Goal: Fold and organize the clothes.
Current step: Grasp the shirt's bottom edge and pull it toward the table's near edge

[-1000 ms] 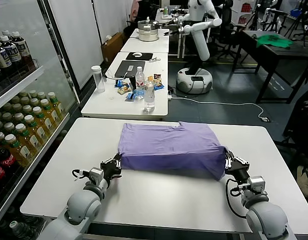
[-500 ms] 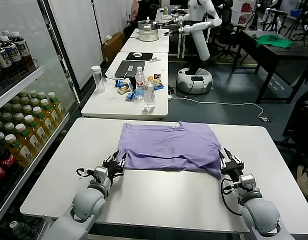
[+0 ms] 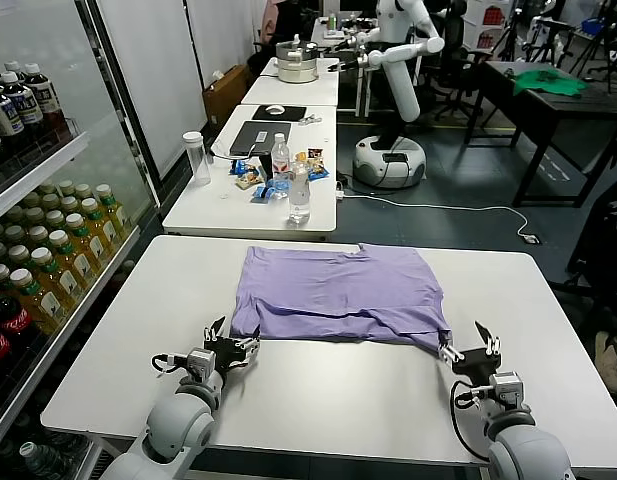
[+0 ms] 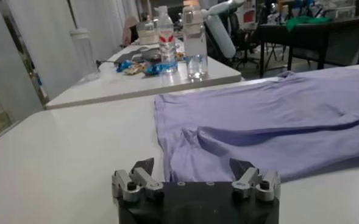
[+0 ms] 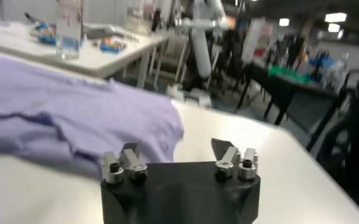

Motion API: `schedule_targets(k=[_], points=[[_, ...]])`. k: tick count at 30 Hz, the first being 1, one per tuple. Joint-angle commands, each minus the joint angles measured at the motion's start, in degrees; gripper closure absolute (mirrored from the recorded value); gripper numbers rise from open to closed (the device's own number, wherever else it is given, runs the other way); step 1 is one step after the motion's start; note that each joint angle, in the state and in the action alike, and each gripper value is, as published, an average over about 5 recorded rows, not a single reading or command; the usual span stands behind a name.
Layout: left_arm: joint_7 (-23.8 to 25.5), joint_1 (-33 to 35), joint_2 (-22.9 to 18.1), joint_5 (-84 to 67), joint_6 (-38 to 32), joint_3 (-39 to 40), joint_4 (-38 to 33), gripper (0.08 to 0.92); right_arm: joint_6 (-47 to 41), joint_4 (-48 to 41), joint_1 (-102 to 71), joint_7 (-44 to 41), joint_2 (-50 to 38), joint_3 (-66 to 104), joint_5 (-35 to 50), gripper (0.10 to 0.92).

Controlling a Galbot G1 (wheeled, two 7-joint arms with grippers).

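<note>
The lavender T-shirt (image 3: pixel 336 292) lies folded on the white table (image 3: pixel 318 390), its near edge rumpled. It also shows in the left wrist view (image 4: pixel 270 122) and the right wrist view (image 5: pixel 75 115). My left gripper (image 3: pixel 231 346) is open and empty, just in front of the shirt's near left corner; it also shows in the left wrist view (image 4: pixel 194 170). My right gripper (image 3: pixel 470 350) is open and empty, just off the shirt's near right corner; it also shows in the right wrist view (image 5: pixel 178 152).
A second table (image 3: pixel 250 190) behind holds water bottles (image 3: pixel 299 192), snacks and a laptop. A drinks shelf (image 3: pixel 38 250) stands on the left. Another robot (image 3: pixel 393 90) and a dark table with a green cloth (image 3: pixel 548 80) are farther back.
Both grippers let go of the shirt's near edge, opened and drew back toward me. The shirt's lifted near edge dropped flat onto the table.
</note>
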Motion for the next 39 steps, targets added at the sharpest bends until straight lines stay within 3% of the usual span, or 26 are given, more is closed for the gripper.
schedule_targets(k=[1,6,9,29,33,39], points=[[-0.8,-0.2,-0.8,-2.4,0.4,-0.2,1.0,0.178,-4.4,-0.3,-1.4,0.6,0.6,0.4,4.6,0.203],[-1.5,-1.4,-1.8,-3.8,-0.4,-0.2,1.6,0.183,-2.3,-3.6,2.4,1.3,0.8,-1.0,9.0,0.203],[-2.1,-2.0,-2.2,-4.5,-0.9,-0.3,2.3,0.234,-1.4,-4.7,3.8,1.2,0.7,-2.0,9.8,0.243],[-0.8,-1.8,-3.4,-10.1,-1.1,-0.2,3.9,0.8,0.5,-7.2,6.1,0.0,-2.2,-3.3,11.1,0.819],[0.0,-1.8,-3.2,-11.5,-1.4,-0.2,4.0,0.835,0.7,-6.2,5.8,-0.4,-2.6,-2.9,11.8,0.901],[0.9,-1.8,-3.2,-13.5,-1.8,-0.5,3.9,0.841,0.8,-4.6,4.8,-1.0,-4.2,-1.6,13.3,0.912]])
